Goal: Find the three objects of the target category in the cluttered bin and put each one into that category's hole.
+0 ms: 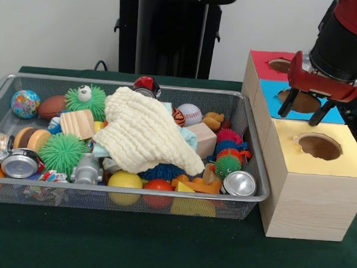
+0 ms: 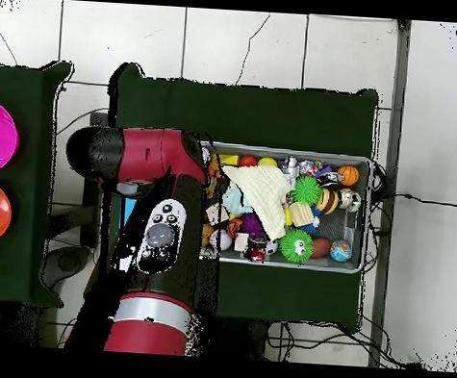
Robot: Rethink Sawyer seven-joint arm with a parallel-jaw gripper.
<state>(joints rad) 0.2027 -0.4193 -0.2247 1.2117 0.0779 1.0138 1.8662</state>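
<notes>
yellow box point(image 1: 296, 203) | end effector point(image 1: 304, 111) open, empty, above blue box point(image 1: 273, 91)

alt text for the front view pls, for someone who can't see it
A red and black robot gripper hangs open and empty over the blue box in a row of three holed boxes, red, blue and yellow. Beside them, a wire bin is crammed with toys, with a cream cloth draped over the middle.

- Showing a plain white wall point(image 1: 51, 21) behind.
- Lying under a dark green cloth, the surface point(image 1: 158, 249).
- Running beneath, a white tiled floor point(image 2: 280, 46) with dark grout lines.
- Trailing over tiles, black cables point(image 2: 420, 201).
</notes>
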